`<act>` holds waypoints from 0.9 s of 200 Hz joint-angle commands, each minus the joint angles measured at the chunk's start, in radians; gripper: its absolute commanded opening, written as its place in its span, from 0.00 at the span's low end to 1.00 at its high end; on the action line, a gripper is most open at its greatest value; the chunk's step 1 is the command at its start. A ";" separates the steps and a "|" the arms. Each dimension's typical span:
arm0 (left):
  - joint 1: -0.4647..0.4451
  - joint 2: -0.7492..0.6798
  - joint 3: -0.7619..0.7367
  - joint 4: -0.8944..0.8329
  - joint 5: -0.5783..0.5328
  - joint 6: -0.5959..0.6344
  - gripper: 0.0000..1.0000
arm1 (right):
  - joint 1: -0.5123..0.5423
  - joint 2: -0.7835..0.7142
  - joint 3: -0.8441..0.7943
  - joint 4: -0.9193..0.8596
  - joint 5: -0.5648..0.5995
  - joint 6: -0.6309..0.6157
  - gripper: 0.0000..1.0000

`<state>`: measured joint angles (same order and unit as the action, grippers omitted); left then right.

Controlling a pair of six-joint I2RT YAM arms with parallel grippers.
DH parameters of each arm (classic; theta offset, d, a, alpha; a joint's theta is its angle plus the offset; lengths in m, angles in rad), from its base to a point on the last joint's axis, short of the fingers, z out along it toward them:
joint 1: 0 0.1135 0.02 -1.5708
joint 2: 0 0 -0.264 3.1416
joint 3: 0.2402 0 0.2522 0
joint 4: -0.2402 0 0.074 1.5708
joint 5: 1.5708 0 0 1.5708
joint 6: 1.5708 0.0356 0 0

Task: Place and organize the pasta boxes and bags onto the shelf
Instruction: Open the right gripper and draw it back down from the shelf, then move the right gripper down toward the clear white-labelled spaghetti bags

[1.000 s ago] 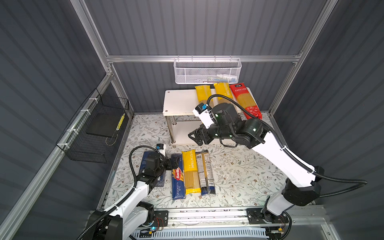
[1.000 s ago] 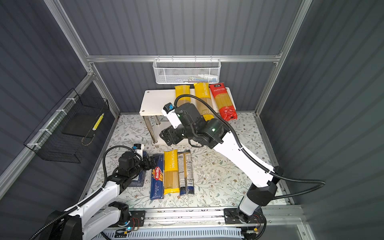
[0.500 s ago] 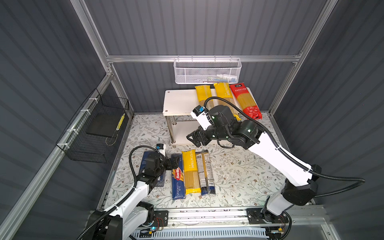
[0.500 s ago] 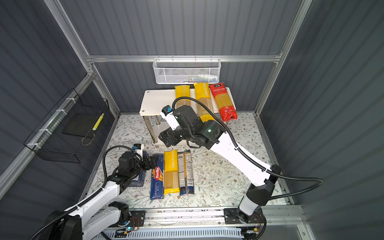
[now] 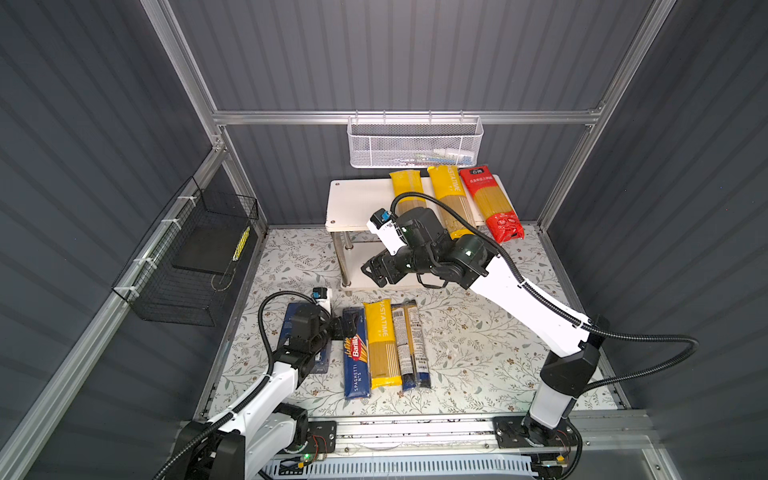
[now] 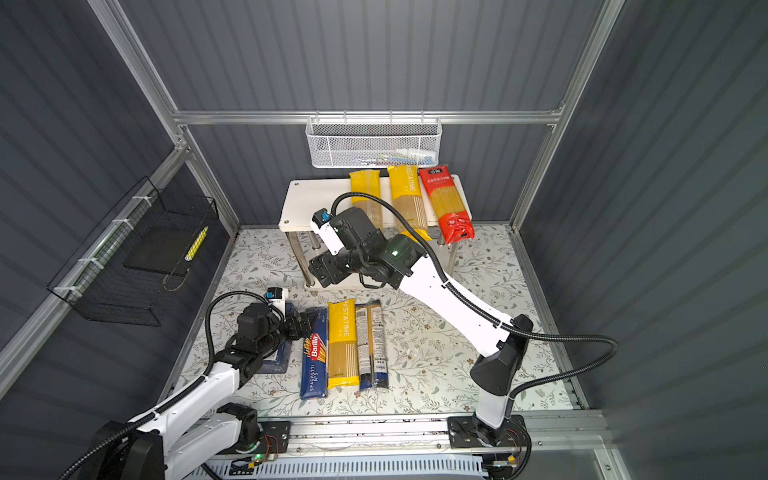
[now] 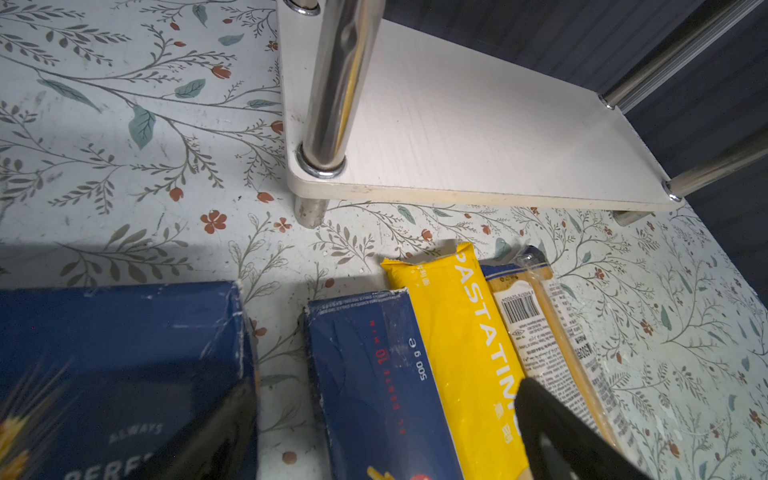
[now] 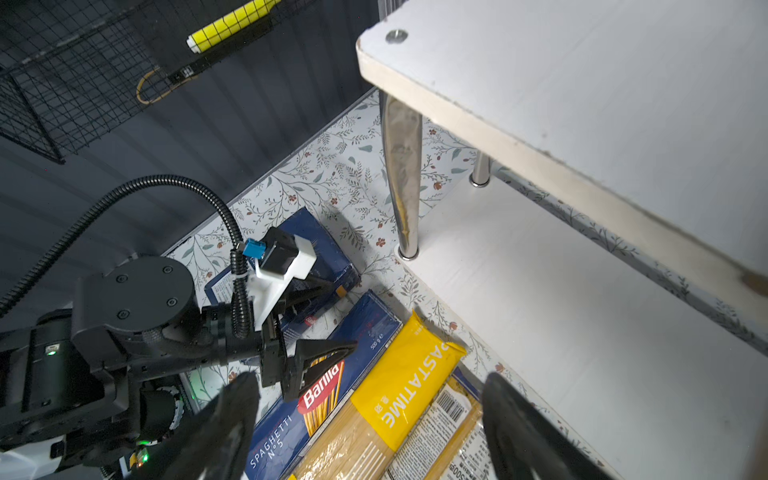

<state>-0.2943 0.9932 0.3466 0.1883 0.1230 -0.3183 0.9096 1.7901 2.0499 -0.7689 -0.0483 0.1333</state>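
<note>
A floral bench [image 5: 478, 345] carries a two-tier white shelf [image 5: 357, 203]. In front of the shelf's lower board the right tool [image 5: 371, 272] hovers, jaws wide apart and empty. Further out from the shelf, the left tool [image 5: 348, 323], also spread and empty, sits over the shelf-side end of a narrow spaghetti box [image 5: 356, 357]. A wide blue box [image 7: 124, 332] lies alongside. A loose yellow bag [image 5: 382, 345] and a clear bag [image 5: 409, 345] lie on the other side. On the shelf's top board rest a plain yellow bag [image 5: 407, 187], a lettered yellow bag [image 5: 449, 187] and a red bag [image 5: 492, 203]. The boxes look stiff and light. The bags are probably slippery and brittle inside, so grip across the middle.
</note>
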 commanded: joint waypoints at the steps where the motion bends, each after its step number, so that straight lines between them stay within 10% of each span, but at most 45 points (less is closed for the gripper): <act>1: -0.006 -0.008 0.003 0.004 0.002 0.015 0.99 | -0.015 0.022 0.046 0.004 0.015 -0.021 0.85; 85: -0.006 -0.009 0.002 0.003 0.001 0.015 0.99 | -0.063 0.110 0.228 -0.076 -0.047 -0.066 0.85; 180: -0.006 -0.005 0.002 0.003 0.000 0.015 0.99 | 0.034 -0.104 -0.019 -0.085 -0.059 -0.037 0.88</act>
<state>-0.2943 0.9932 0.3466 0.1886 0.1230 -0.3183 0.9077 1.7699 2.1117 -0.8429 -0.1246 0.0853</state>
